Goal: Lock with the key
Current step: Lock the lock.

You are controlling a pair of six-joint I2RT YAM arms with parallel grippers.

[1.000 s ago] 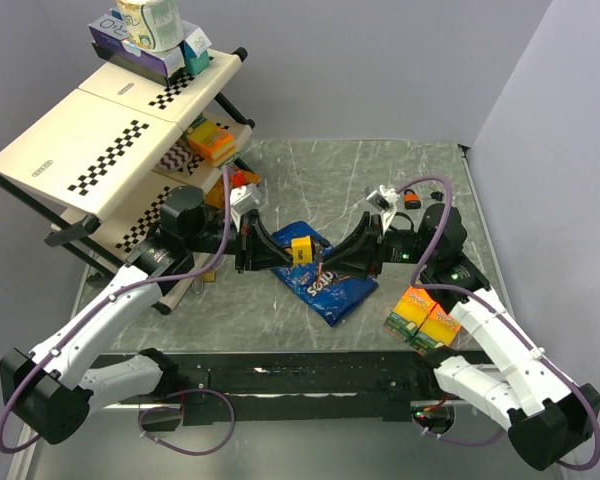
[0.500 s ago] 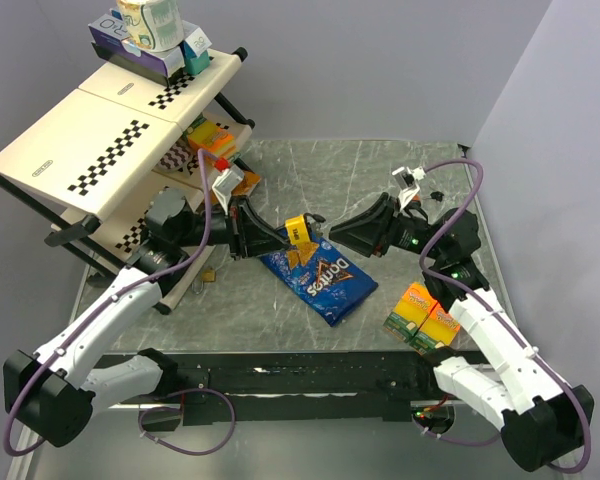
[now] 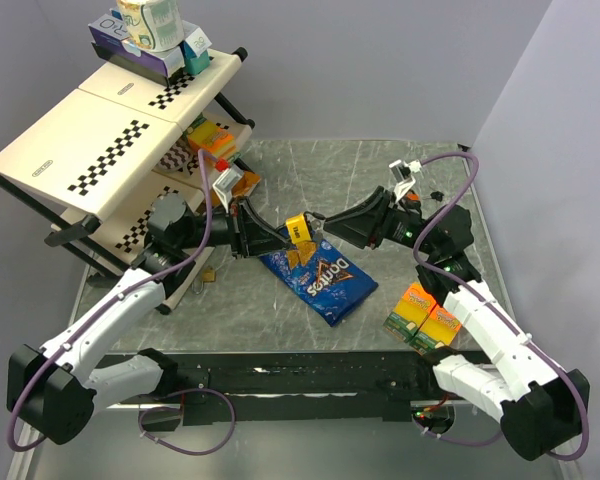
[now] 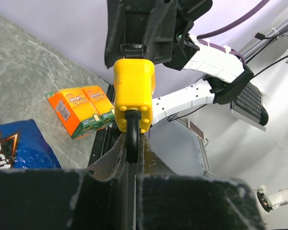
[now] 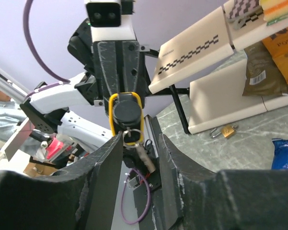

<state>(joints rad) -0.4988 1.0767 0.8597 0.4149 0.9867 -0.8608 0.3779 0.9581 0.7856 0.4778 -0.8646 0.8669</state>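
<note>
- Nearest my bases, an orange sponge pack (image 3: 425, 315) lies flat on the grey marbled table (image 3: 380, 170), just beside my right forearm.
- Farther in, near the middle of the table, a blue chip bag (image 3: 320, 277) lies flat at a slant.
- Above the bag's far end my two pincers meet tip to tip, off the table.
- My left pincer (image 4: 131, 149) is clamped on the black shackle of the yellow padlock (image 4: 133, 98). The shackle is pinched between the fingers and the lock body stands out past the tips, toward my other arm.
- My right pincer (image 5: 137, 143) faces the lock's keyhole end with its fingers (image 5: 105, 158) spread apart and gripping nothing.
- A black-headed key (image 5: 126, 112) sits in the padlock. Its head is just beyond my right fingertips, and its ring and small tag (image 5: 140, 158) hang down in the gap between them.
- On the table beyond, near the foot of the rack, a small brass padlock (image 5: 225, 130) lies on its own.
- Farthest, at the back left, stands the tilted shelf rack (image 3: 110, 130) with checkered strips. It has boxes on top and orange packets on the lower shelf.
</note>
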